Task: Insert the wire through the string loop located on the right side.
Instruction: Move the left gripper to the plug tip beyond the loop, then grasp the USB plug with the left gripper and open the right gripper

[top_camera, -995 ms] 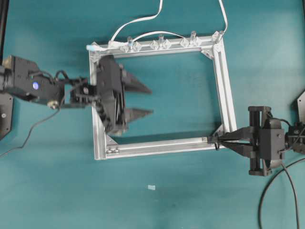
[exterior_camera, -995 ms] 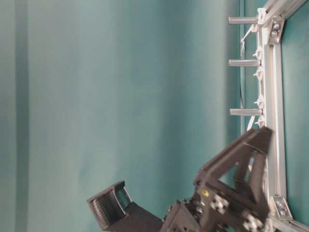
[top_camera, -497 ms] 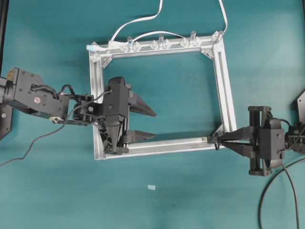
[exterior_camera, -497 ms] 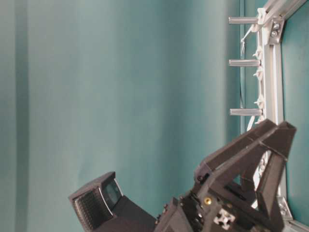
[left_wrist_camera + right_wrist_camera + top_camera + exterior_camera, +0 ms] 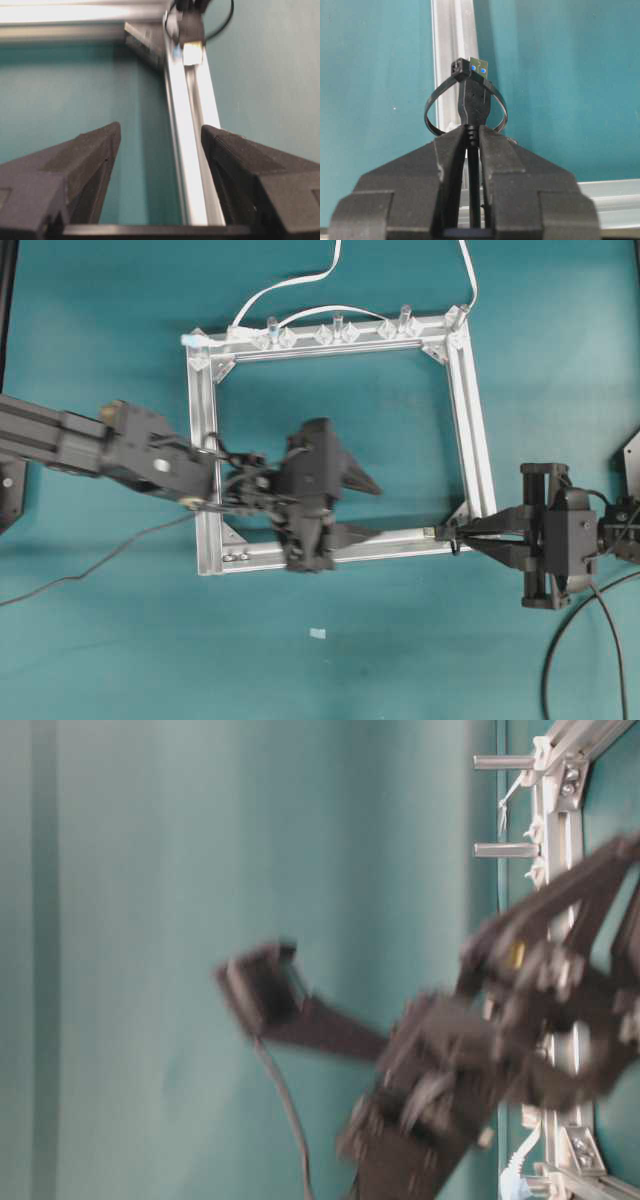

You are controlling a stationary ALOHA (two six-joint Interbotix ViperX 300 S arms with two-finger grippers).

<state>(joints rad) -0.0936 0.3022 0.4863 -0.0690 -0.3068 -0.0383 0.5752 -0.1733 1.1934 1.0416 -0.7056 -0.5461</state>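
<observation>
The right gripper (image 5: pixel 472 131) pinches the wire's (image 5: pixel 473 107) plug, poking through the string loop (image 5: pixel 434 102) at the silver frame's (image 5: pixel 468 410) lower-right corner. The left gripper (image 5: pixel 367 508), fingers spread, hovers over the bottom rail.

One silver frame (image 5: pixel 470 430) is lying on the counter (image 5: pixel 100 640), carrying four upright clear posts (image 5: pixel 337 318) along its top bar. Two white cables (image 5: pixel 290 285) are trailing away, one black wire (image 5: pixel 472 102) is showing with one string loop (image 5: pixel 432 107), and two pincers are sharing the scene, left (image 5: pixel 362 508) and right (image 5: pixel 470 535).
</observation>
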